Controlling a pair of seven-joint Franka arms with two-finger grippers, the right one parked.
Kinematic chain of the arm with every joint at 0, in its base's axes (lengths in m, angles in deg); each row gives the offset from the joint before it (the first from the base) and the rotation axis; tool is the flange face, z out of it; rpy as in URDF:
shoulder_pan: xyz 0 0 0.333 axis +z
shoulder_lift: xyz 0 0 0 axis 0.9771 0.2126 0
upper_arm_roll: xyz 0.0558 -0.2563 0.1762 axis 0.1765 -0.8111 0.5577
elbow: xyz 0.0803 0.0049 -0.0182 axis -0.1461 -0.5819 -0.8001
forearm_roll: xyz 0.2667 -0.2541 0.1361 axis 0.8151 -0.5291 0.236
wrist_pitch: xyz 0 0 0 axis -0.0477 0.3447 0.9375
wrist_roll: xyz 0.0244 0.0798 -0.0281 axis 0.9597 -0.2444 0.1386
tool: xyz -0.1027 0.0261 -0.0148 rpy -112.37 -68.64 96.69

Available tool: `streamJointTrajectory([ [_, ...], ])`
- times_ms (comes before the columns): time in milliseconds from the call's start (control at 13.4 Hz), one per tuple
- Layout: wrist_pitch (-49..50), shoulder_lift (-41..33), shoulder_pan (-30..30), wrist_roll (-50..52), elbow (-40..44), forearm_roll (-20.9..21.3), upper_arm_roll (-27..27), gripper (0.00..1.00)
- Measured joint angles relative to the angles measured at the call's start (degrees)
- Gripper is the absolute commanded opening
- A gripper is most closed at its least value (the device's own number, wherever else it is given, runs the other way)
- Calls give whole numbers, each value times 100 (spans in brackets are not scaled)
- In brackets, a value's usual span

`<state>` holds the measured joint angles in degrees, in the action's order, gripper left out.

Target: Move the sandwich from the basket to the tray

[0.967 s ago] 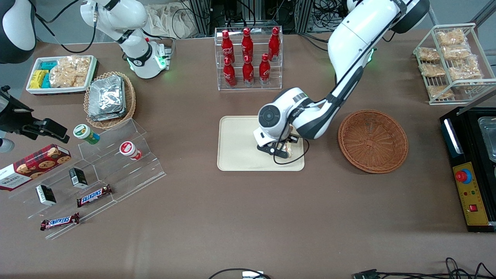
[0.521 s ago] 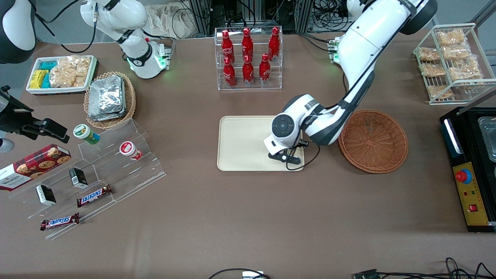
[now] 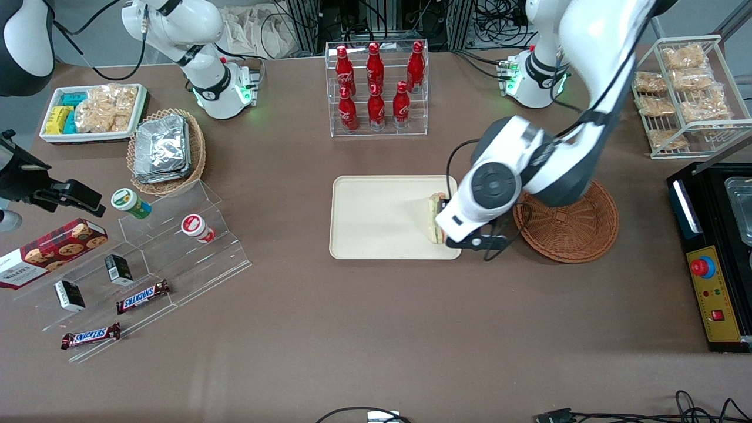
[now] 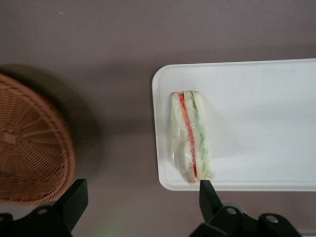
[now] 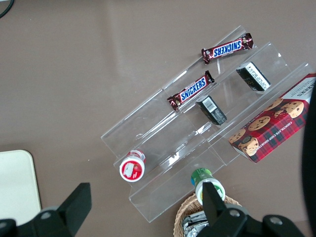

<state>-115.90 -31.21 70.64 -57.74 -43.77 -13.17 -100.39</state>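
Left wrist view shows the gripper (image 4: 140, 197) with its two fingers (image 4: 74, 200) spread wide and nothing between them. It hangs in the air above the table, over the strip between the tray (image 4: 256, 98) and the basket (image 4: 29, 148). The sandwich (image 4: 191, 136) lies on the tray, close to the tray's short rim that faces the basket, with its layers of green, red and white visible through the clear wrap. It is apart from the fingers. In the front view the gripper (image 3: 479, 242) is above the tray's corner nearest the basket, and the sandwich (image 3: 435, 218) shows partly beside the arm's wrist. The basket (image 3: 578, 232) stands just beside the tray (image 3: 376, 217), toward the working arm's end of the table.
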Motion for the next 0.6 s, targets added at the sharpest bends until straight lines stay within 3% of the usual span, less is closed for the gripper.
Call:
streamJointTrajectory([
  [595, 1074, -1665, 1546, -1618, 191, -229, 13, 100],
])
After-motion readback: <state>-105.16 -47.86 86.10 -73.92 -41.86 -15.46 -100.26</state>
